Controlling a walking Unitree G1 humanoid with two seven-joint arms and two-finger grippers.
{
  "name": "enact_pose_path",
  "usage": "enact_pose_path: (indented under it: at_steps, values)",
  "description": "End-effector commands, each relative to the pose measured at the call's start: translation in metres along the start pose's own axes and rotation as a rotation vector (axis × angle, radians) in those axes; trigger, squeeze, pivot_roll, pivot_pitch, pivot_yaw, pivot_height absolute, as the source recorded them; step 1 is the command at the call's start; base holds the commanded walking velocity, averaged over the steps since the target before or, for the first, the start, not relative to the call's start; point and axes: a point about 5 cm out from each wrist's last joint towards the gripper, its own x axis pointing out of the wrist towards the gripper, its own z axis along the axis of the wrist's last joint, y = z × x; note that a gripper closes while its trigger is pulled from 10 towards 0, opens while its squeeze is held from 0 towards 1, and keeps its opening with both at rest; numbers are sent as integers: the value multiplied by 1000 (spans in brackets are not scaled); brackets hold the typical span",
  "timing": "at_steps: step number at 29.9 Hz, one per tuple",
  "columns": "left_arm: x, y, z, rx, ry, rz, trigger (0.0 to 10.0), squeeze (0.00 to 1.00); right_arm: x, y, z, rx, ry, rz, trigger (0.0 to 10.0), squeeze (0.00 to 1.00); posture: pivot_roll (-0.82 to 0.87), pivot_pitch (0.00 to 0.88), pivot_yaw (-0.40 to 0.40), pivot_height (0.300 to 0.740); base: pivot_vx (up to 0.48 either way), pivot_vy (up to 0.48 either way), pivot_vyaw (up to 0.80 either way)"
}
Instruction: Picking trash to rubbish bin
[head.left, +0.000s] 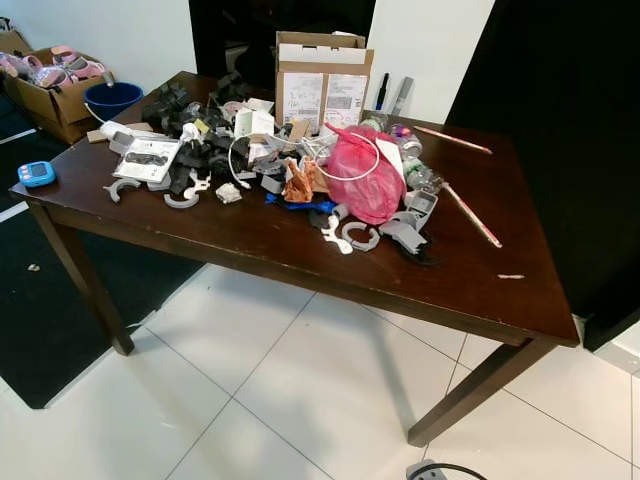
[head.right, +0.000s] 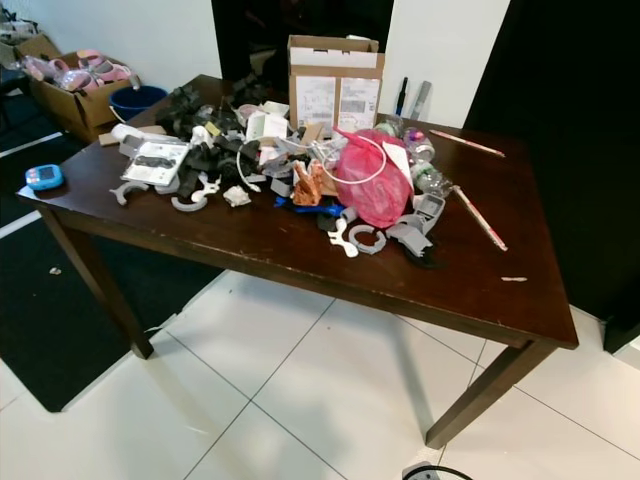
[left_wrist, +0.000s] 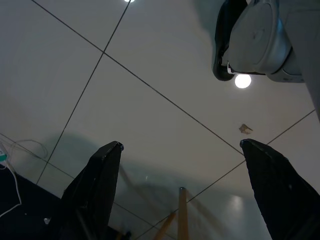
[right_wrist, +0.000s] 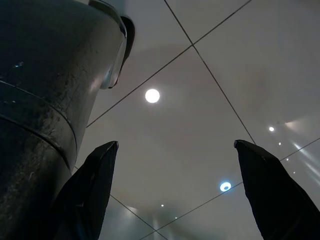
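Pink bag (head.left: 362, 172) amid clutter mid-table (head.left: 300, 262), cardboard box (head.left: 322, 78) at far edge, labels unreadable, left gripper (left_wrist: 181, 150) and right gripper (right_wrist: 175, 147) both spread, over floor tiles (left_wrist: 150, 60).

No text, brand or number can be read anywhere. The cardboard box (head.left: 322, 80) at the back of the table (head.left: 470, 285) carries two white printed labels, but their print is too small to make out. The white packet (head.left: 148, 158) near the table's left end also shows only unreadable marks.
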Motion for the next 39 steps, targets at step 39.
enact_pose_path:
  at_steps: [39]
  values:
    - [0,-8,3,30,9,-27,10000,0,0,1,-2,-16,6,0,10000,0,140,69,-68,740,174,0,0]
